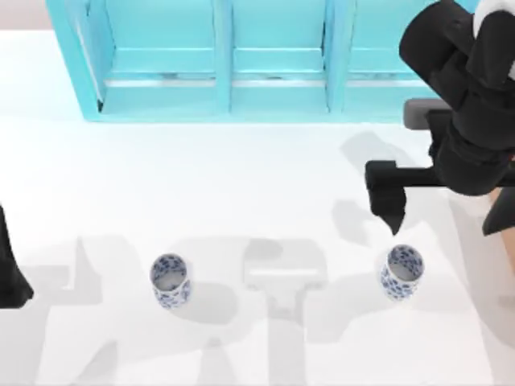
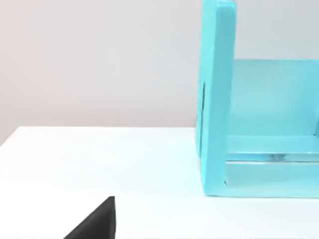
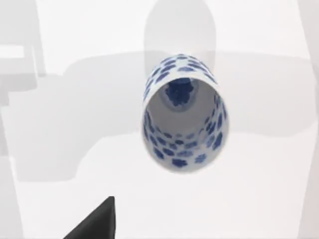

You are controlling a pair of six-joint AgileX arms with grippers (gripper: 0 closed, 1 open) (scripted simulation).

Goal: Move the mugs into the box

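The right claw hangs over the right side of the surface, just behind the right mug and close to its rim without touching it. Whether its fingers are spread or shut cannot be told from these views. The right wrist view looks almost straight down into the same mug, which stands upright and shows a pale inner wall with a blue floral motif at the bottom.

The step in hand looks like the approach to grasp this mug. To do it well, I judge the claw should centre over the mouth or straddle one wall, come down straight so the cup is not tipped, and close gently, since a smooth handleless cylinder could slip or roll if nudged sideways.

The left mug stands upright toward the left of the surface, well apart from the other. Both mugs look empty.

A tan edge at the far right may be the box, but too little shows to tell what is in it. The turquoise shelf unit stands along the back, and its visible compartments hold nothing.

The left arm is parked at the left edge; its wrist view looks at the shelf unit's end, and I cannot tell the state of its claw
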